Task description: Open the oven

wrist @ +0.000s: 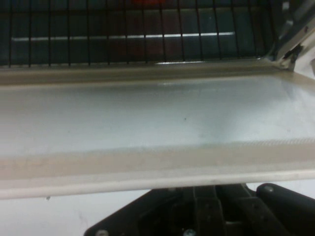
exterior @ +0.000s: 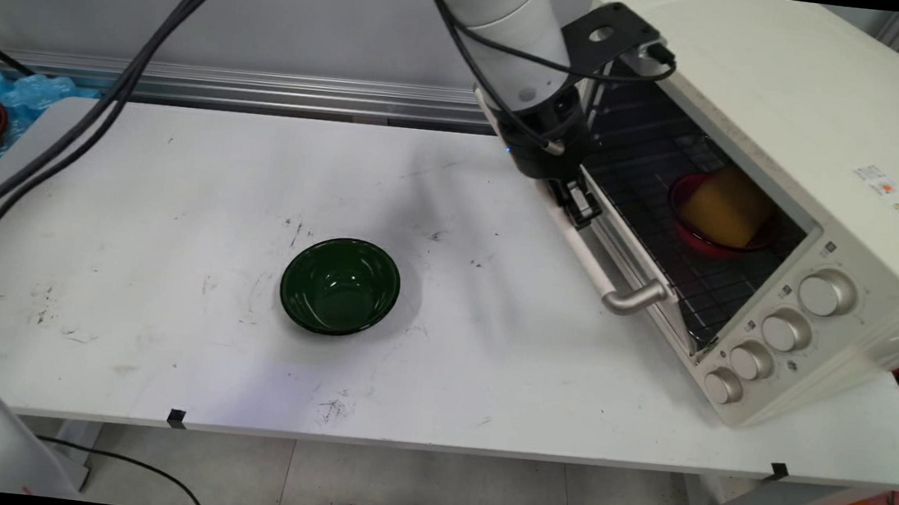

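Cream toaster oven [exterior: 789, 153] sits on the right end of the white table [exterior: 176, 177], angled so its open front faces left and toward the near edge. Long axis runs from far-left to near-right, four knobs [exterior: 776, 333] stacked along the near-right corner panel. Oven door [exterior: 581, 253] is only partly open, at a slant, hinge edge against the cavity, free edge out toward the table middle, silver handle [exterior: 635, 297] sticking off that free edge.

Gripper [exterior: 578, 203] hangs just at the door's far end, right by the oven mouth, over or against the door panel; contact not clear. Can't tell whether the claw is wide or narrow: in the main view the fingers blur into one dark lump, and the hand view shows only the black linkage [wrist: 211, 211] at bottom, fingertips hidden under the door's [wrist: 157, 128] pale edge.

Inside the oven: wire rack [exterior: 667, 224], and on it a red bowl [exterior: 720, 221] holding a yellow-orange lump [exterior: 726, 205], sitting deep toward the oven's back wall. Hand view looks across the door panel at the rack bars [wrist: 123, 34].

Dark green bowl [exterior: 341, 285], upright, well apart from the oven to its left, near table centre. Open tabletop all round it and between it and the door. Black cables [exterior: 101, 103] drape across the table's far-left side.
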Robot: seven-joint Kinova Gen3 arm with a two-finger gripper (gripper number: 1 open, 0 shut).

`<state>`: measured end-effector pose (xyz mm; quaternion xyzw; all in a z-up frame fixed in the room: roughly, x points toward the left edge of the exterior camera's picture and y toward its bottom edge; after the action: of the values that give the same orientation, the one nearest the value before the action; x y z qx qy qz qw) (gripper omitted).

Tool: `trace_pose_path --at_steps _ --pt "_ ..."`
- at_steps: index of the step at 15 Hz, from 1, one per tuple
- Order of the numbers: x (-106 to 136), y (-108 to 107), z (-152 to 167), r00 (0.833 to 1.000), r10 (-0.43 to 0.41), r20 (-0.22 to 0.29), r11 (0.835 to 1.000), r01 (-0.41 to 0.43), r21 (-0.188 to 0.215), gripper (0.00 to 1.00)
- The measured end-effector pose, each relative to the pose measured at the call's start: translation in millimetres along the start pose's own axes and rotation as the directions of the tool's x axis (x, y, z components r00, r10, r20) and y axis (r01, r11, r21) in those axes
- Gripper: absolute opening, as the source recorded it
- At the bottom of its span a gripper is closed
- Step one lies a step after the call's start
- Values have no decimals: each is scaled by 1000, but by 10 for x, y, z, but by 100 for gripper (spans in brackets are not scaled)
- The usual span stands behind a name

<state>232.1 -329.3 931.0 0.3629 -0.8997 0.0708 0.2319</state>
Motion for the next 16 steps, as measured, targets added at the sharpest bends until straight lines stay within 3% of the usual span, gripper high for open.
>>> trace_pose_path --at_steps 16 --pt "-622 -49 96 999 -3 -32 1000 3 5 0"
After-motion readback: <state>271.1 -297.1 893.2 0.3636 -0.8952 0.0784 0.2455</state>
